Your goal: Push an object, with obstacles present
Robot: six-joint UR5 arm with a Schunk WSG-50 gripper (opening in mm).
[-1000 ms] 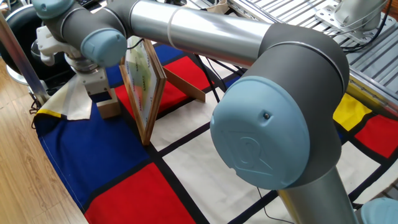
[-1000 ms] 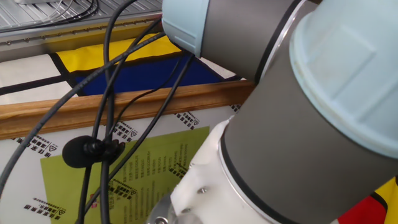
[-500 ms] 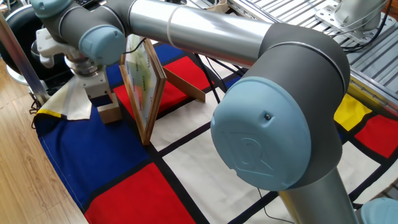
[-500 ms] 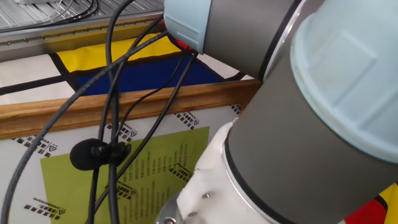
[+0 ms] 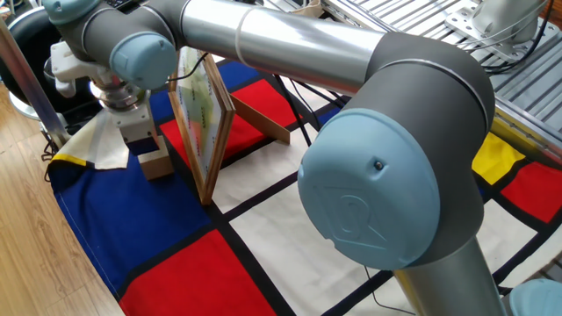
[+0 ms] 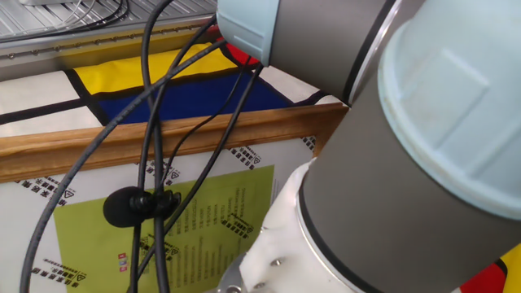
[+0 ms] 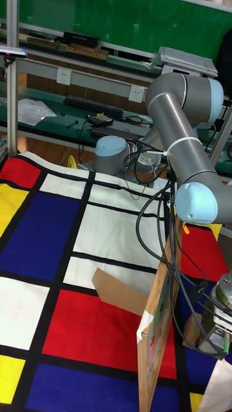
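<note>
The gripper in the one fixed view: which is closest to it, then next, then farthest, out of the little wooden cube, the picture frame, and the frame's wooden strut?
1. The wooden cube, right below the gripper.
2. The picture frame, standing just beside the cube.
3. The wooden strut, on the frame's far side from the gripper.

Tan cube [image 5: 155,163] just beside upright picture frame [image 5: 204,132]
</note>
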